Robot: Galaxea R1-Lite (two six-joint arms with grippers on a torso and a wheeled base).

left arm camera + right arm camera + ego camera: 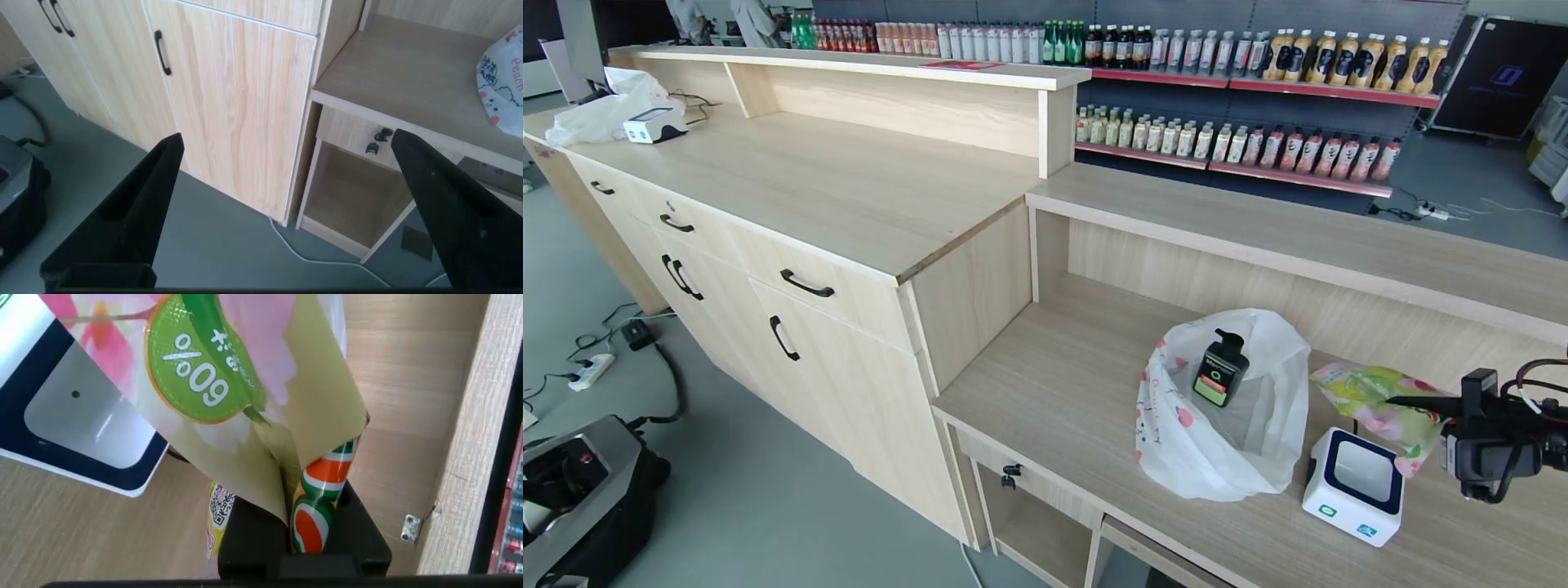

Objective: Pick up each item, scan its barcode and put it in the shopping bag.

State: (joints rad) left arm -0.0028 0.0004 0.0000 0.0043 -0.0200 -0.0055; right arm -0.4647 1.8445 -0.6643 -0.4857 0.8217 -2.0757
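Right, my right arm comes in low from the right edge of the tabletop (1054,384), wrist level, with the right hand (1409,404) clenched on the end of the snack packet (1368,396). From the right wrist camera the packet (221,367) hangs partly across the scanner (82,425), though I cannot tell whether they touch or whether the packet's far end rests on the wood. My left arm is down off the tabletop; the left hand (286,137) is spread wide and grasping nothing, over the floor in front of the cabinet doors.

My count on the lower tabletop: one white shopping bag (1176,441), lying open just left of the scanner (1354,486); one black pump bottle (1221,371) upright inside that bag; one packet, in my right hand, just behind the scanner and beside the bag; one scanner, near the front edge. Well apart, two long shelves (1241,82) of drink bottles line the back wall.
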